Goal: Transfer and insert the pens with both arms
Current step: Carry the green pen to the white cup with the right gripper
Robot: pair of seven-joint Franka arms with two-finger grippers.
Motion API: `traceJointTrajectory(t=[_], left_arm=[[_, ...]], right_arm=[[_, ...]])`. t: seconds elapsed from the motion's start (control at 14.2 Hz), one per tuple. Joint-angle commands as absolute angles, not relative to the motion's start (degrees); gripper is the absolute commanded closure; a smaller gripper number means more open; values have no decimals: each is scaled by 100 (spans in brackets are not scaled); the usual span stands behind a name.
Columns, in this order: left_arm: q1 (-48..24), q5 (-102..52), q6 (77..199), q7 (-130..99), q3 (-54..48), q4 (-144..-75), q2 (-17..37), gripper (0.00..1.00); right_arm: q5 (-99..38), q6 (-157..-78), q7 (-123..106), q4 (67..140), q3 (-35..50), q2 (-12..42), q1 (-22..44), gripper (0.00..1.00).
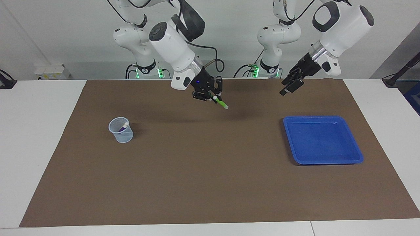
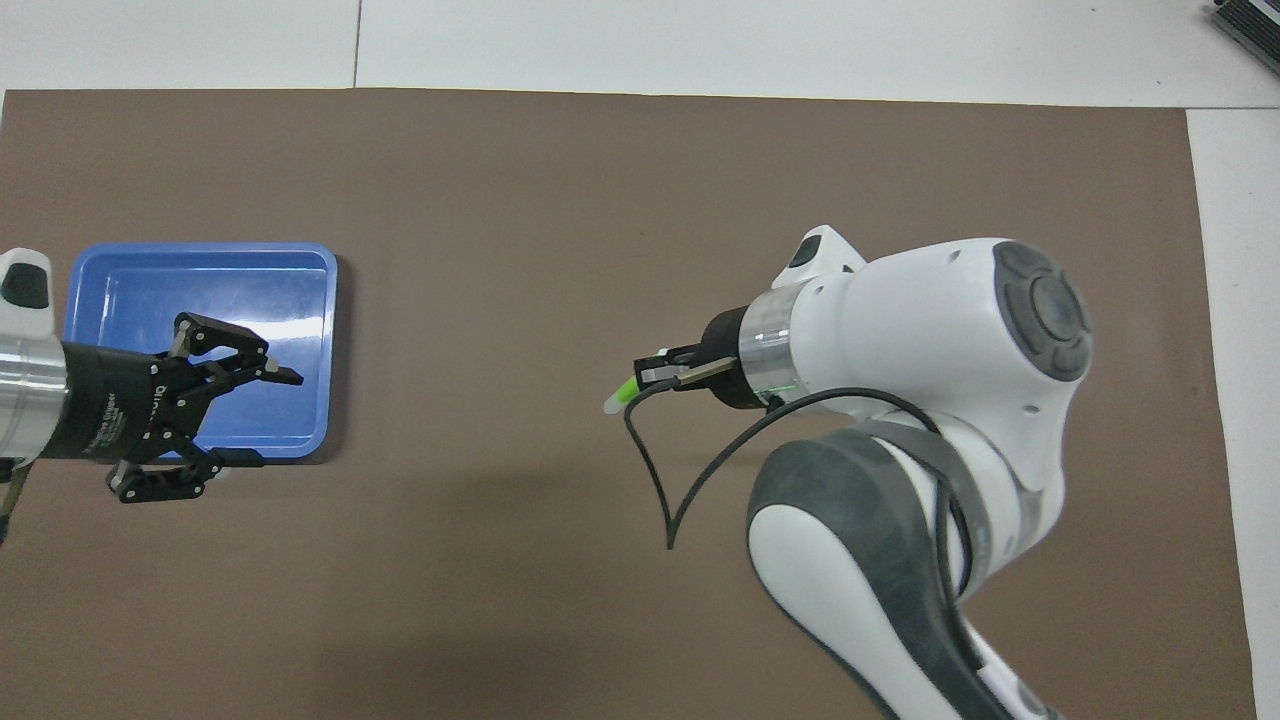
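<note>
My right gripper (image 1: 212, 96) (image 2: 658, 375) hangs over the middle of the brown mat, shut on the bright green pen (image 1: 221, 104) (image 2: 622, 392). The pen's pale cap end sticks out past the fingertips and slants down. My left gripper (image 1: 290, 87) (image 2: 266, 418) is open and holds nothing; from overhead it covers the edge of the blue tray (image 1: 323, 118) (image 2: 200, 248) nearer to the robots. A purple pen (image 1: 122, 129) with a pale cap stands in the clear mesh cup (image 1: 121, 131) toward the right arm's end. In the overhead view the right arm hides the cup.
The blue tray has nothing in it. The brown mat (image 1: 203, 170) (image 2: 560, 200) covers most of the white table. A black cable (image 2: 660, 480) loops below the right wrist.
</note>
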State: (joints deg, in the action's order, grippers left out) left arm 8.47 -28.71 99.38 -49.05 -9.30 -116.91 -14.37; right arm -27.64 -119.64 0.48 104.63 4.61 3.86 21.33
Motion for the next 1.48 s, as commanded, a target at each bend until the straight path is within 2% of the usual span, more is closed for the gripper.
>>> traceJointTrajectory(t=[0.0,0.28,0.56,0.78,0.92,0.99,1.13,1.41], left_arm=[[1150,-2489,9695,-3818,-949,-11874,-1696,19],[1327,-1681,9457,-2421,-941,-11856,-1696,19],[1590,-872,9500,-795,-940,-11777,-1653,19],[1740,-520,9694,113,-940,-11576,-1556,19],[1705,-212,9782,211,-949,-11357,-1424,18],[1662,-150,9826,211,-949,-11225,-1311,16],[1644,-88,9853,211,-949,-10874,-1117,0],[1608,113,9844,202,-984,-10530,-949,0]], right_arm=[[-2051,-11025,-1120,10416,519,202,1400,100],[-287,-10083,-3299,10284,510,106,731,100],[561,-10063,-4850,10362,510,62,195,100],[835,-10335,-5413,10599,510,18,-96,100],[835,-10851,-5440,11168,510,-192,-219,100],[835,-11142,-5440,11441,510,-306,-211,100],[835,-11512,-5432,11785,510,-360,-211,100],[835,-11794,-5458,12093,510,-369,-333,100]])
